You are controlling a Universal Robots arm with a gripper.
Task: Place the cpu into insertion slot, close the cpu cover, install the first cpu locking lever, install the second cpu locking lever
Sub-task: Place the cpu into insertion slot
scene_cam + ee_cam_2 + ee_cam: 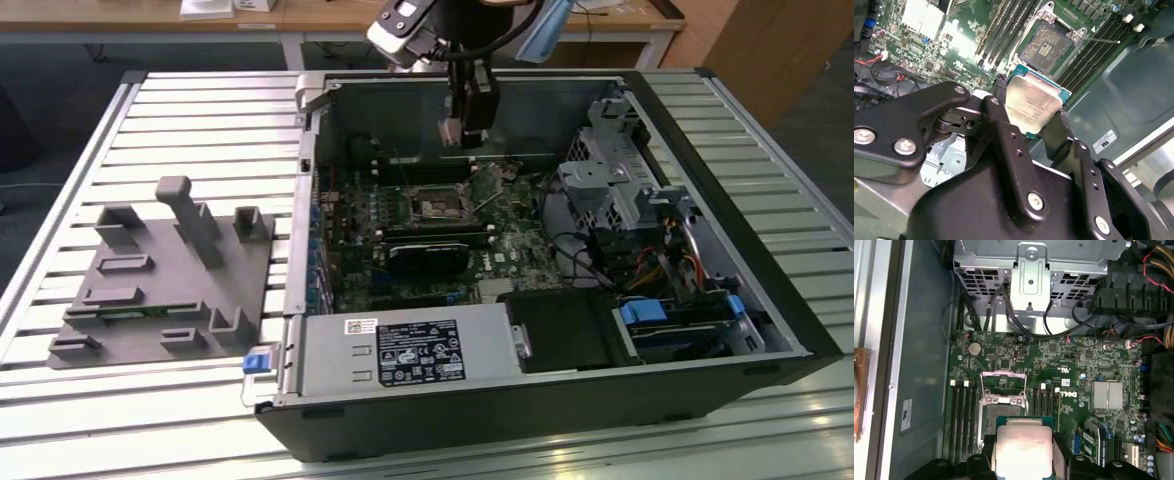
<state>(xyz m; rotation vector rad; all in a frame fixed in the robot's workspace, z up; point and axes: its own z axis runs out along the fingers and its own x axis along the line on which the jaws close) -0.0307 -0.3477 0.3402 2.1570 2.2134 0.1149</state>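
My gripper [465, 136] hangs inside the open computer case [747, 300], above the motherboard near the case's back wall. It is shut on the cpu [1031, 105], a flat square chip with a pale metal face and a green edge, clamped between the two black fingers [999, 87]. In the first wrist view the cpu [1021, 442] sits just short of the insertion slot [1003, 412], whose black square bed is bare. The cpu cover [1004, 385] stands swung up at the slot's far side. In the second wrist view the insertion slot [1051, 42] lies beyond the chip, with a thin lever wire [1101, 40] beside it.
Memory slots [964, 415] flank the socket on both sides. A finned heatsink [1107, 396] and loose cables [1134, 335] lie nearby on the board. A drive cage [607, 190] and a power supply [400, 350] fill the case's other sides. A grey fixture block [160, 280] stands on the slatted table.
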